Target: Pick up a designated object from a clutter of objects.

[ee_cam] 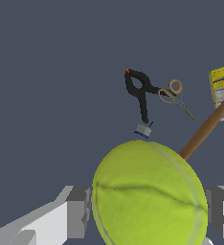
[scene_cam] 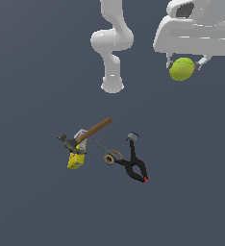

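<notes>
The smooth glossy white arm [scene_cam: 112,45] is built of rounded tubular links that swell at the joints and end in a flared round foot. Its wide, boxy white hand [scene_cam: 185,61] has softly bevelled edges, a dark recess on its upper face and thin grey fingers [scene_cam: 202,60]. In the wrist view the fingers [ee_cam: 78,210] appear as blocky pale-grey pieces with darker shaded faces.

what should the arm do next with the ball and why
Probably just hold position, or ease up slightly, with the claw kept shut. The ball already sits between the fingers, well clear of the hammer, scissors and clamp lying on the floor.
</notes>
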`<state>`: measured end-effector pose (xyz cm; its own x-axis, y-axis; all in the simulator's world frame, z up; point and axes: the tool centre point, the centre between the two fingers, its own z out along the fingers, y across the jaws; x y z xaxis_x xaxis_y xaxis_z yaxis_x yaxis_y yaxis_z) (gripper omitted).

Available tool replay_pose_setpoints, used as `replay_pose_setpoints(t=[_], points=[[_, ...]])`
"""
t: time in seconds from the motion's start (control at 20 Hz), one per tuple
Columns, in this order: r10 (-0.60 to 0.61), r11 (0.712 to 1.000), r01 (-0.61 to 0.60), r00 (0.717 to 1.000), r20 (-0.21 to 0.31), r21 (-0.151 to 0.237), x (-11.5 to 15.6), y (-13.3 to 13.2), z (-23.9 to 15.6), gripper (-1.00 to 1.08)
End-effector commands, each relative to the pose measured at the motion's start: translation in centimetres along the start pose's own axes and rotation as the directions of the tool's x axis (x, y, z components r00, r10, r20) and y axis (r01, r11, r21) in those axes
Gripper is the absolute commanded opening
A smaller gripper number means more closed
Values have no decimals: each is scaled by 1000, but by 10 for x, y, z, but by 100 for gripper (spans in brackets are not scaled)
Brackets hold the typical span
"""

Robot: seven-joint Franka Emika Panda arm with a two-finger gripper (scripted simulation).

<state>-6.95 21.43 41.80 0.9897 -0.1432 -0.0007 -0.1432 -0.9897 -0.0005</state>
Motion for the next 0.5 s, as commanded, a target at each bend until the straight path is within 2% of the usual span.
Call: replay_pose_setpoints(t=[0.0, 0.45], points=[[0, 1000, 0, 1000, 0, 0, 3, 0, -12, -100], [1, 1000, -1, 1000, -1, 0, 7, -1, -27, -100]])
